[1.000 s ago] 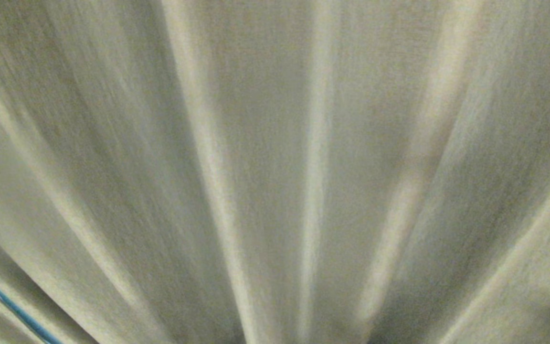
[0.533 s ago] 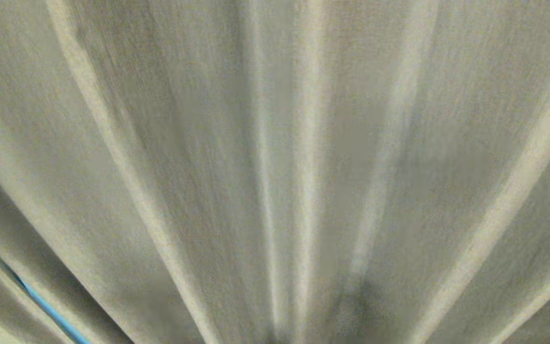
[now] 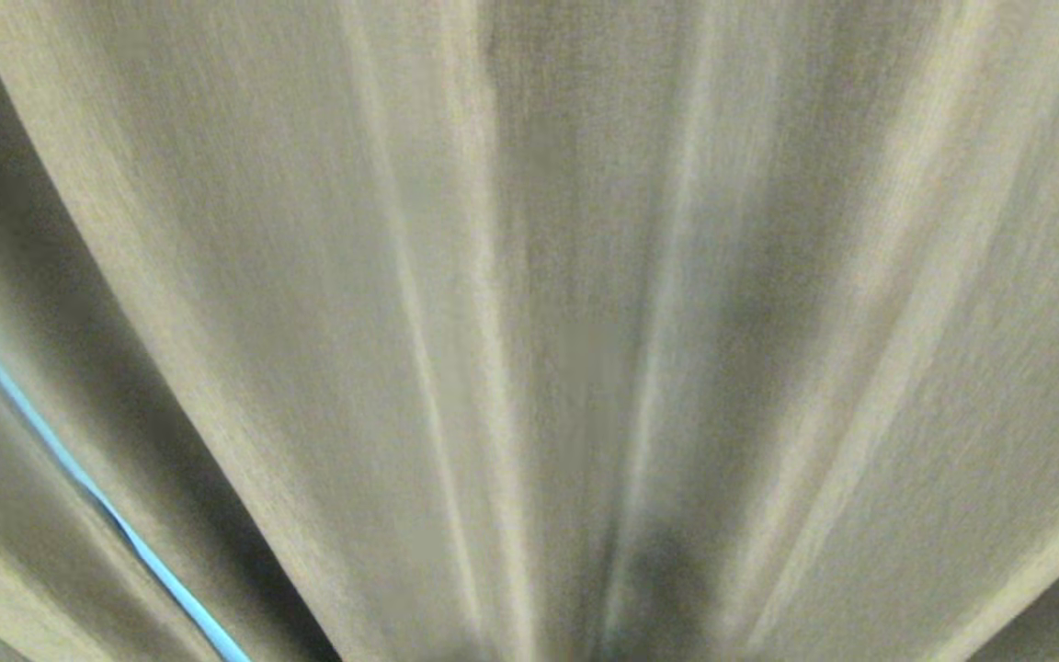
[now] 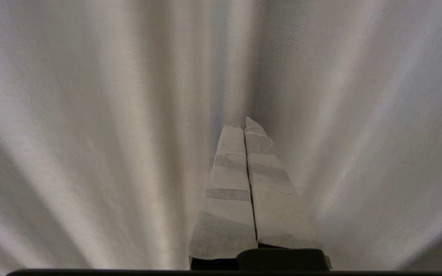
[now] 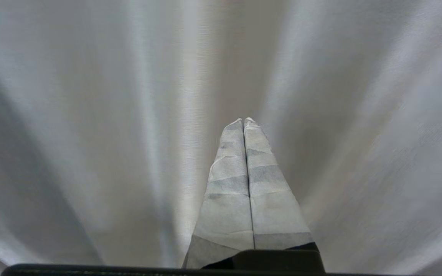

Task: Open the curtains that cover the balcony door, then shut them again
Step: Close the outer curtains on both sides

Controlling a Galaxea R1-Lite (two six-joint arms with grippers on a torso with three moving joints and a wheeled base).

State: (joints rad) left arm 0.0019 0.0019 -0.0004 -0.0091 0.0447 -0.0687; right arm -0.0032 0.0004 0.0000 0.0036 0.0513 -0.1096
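Observation:
Pleated beige-grey curtains [image 3: 585,276] fill the whole head view, hanging very close in front of me. A thin bright blue gap [image 3: 79,478] shows between two folds at the lower left. The balcony door is hidden behind the fabric. In the left wrist view my left gripper [image 4: 244,124] is shut, its tape-wrapped fingers [image 4: 228,184] pressed together with nothing between them, tips right up against the curtains [image 4: 90,134]. In the right wrist view my right gripper [image 5: 244,122] is likewise shut and empty, pointing at the curtains [image 5: 359,134]. Neither arm appears in the head view.
Curtain fabric blocks everything ahead in all three views. No floor, wall or other object shows.
The folds have slid across the head view and the blue gap at the lower left now reaches higher, so the camera is moving along the curtains.

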